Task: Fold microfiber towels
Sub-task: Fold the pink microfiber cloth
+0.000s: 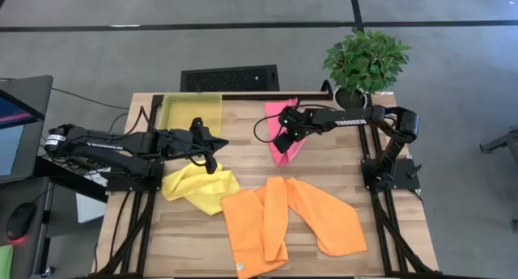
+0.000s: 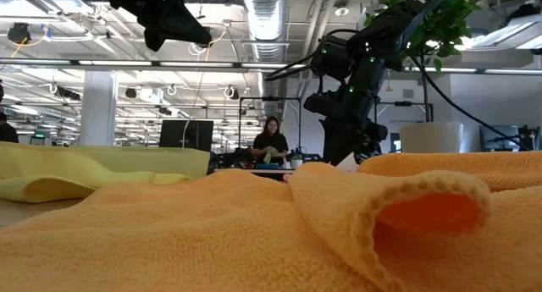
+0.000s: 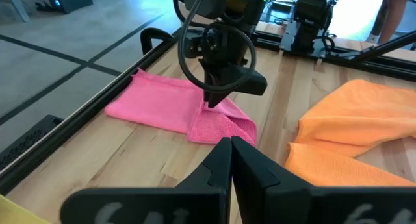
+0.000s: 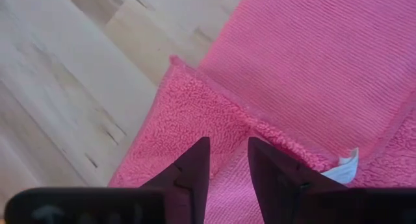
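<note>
A pink towel (image 1: 289, 150) lies on the wooden table at the far middle, with one flap (image 3: 221, 123) folded over onto it. My right gripper (image 4: 229, 160) points steeply down at that flap, open by a narrow gap, with a raised pink fold (image 4: 260, 130) between its fingers. My left gripper (image 3: 231, 141) is shut and empty, and hangs above the yellow towel (image 1: 200, 186), which lies crumpled at the table's left. Two orange towels (image 1: 257, 224) (image 1: 330, 218) lie spread and overlapping at the near middle. My right gripper comes at the pink towel's folded-over flap (image 3: 209, 113) from above, slanting. Its fingers (image 4: 195, 169) stand on either side of the flap's raised fold. I cannot tell whether the tips touch the cloth. The towel lies flat on the table.
A translucent yellow bin (image 1: 192, 113) stands at the far left of the table. A potted plant (image 1: 366, 62) stands at the far right corner. A white label (image 4: 348, 165) shows at the pink towel's edge. A person (image 2: 271, 144) is far off in the room behind.
</note>
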Robot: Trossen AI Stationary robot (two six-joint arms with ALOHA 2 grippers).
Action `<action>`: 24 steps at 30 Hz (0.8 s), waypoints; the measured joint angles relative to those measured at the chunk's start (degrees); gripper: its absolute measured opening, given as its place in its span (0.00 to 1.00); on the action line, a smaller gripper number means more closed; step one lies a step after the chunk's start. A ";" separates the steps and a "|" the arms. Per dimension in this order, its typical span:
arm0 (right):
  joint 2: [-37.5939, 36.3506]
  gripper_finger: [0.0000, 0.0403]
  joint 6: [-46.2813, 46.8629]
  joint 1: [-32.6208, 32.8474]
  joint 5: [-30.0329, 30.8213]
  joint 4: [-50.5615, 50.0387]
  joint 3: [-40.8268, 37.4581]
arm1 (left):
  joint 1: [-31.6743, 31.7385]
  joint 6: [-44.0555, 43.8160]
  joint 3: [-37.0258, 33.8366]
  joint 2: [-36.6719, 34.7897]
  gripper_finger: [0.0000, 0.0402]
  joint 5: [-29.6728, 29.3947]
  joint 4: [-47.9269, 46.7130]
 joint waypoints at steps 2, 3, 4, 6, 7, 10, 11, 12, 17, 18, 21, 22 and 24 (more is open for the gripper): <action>0.00 0.31 0.00 0.00 0.02 -0.02 0.00 | 0.00 -0.02 0.00 0.00 0.00 0.00 0.00; 0.00 0.31 0.00 0.00 0.04 -0.04 0.00 | -0.01 -0.02 0.00 0.00 0.00 0.00 0.00; 0.00 0.31 0.02 0.05 0.02 -0.12 0.00 | 0.00 -0.06 0.00 0.00 0.00 0.00 0.00; 0.00 0.30 0.00 0.35 0.04 -0.43 0.00 | 0.00 -0.15 0.00 0.00 0.00 0.00 0.00; 0.00 0.30 0.00 0.42 0.03 -0.44 0.00 | -0.02 -0.15 0.00 0.00 0.00 0.00 0.00; 0.00 0.30 0.00 0.79 0.14 -0.44 0.00 | -0.01 -0.15 0.00 0.00 0.00 0.00 0.00; 0.00 0.30 0.00 0.79 0.20 -0.44 0.00 | 0.00 -0.15 0.00 0.00 0.00 0.00 0.00; 0.00 0.30 0.04 0.77 0.20 -0.44 0.00 | -0.01 -0.15 0.00 0.00 0.00 0.00 0.00; 0.83 0.30 0.09 0.26 0.22 -1.25 0.10 | 0.00 -0.15 0.00 0.00 0.00 0.00 0.00; 1.80 0.30 0.15 0.26 0.20 -0.96 0.21 | -0.02 -0.15 0.00 0.00 0.00 0.02 0.02; 3.90 0.30 0.43 0.42 -0.04 -1.46 -0.04 | -0.02 -0.15 0.00 0.00 0.00 0.02 0.02; 4.77 0.30 0.42 0.56 -0.41 -0.60 0.19 | -0.02 -0.15 0.00 0.00 0.00 0.02 0.00; 5.98 0.30 0.18 0.81 -0.60 -1.31 0.16 | -0.07 -0.15 0.00 -0.02 0.00 0.14 0.02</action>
